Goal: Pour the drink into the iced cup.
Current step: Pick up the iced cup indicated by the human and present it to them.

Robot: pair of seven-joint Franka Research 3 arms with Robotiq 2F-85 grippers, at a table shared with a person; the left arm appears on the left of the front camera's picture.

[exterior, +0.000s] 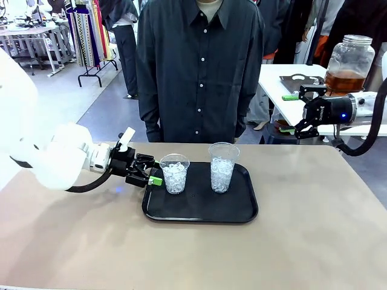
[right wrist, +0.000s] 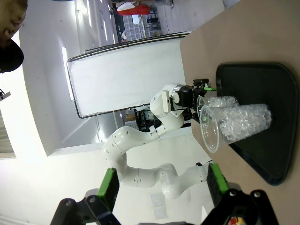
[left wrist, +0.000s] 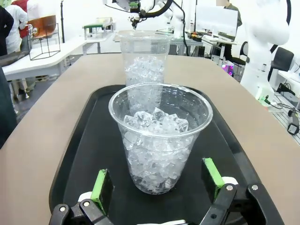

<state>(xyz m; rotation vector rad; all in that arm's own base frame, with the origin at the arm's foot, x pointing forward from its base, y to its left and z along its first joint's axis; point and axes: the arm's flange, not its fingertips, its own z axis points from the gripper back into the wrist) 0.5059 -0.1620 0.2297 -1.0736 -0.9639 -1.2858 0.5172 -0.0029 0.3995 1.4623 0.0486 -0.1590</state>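
2 iced cups [exterior: 222, 167] sat on a tray [exterior: 199, 212] near the tabletop's [exterior: 314, 229] far edge. The left end effector [exterior: 152, 171] was just short of the shorter cup [exterior: 175, 173], fingers apart, likely to grasp it. The right end effector [exterior: 289, 113] hung spread wide.

Beyond the tan tabletop's [exterior: 314, 241] far left corner, a clothes rack [exterior: 86, 33] hung with striped fabrics stands on a pale grey floor [exterior: 60, 106]. Beyond its far right corner sits a white table [exterior: 272, 81]. Bright, even light covers the tabletop.
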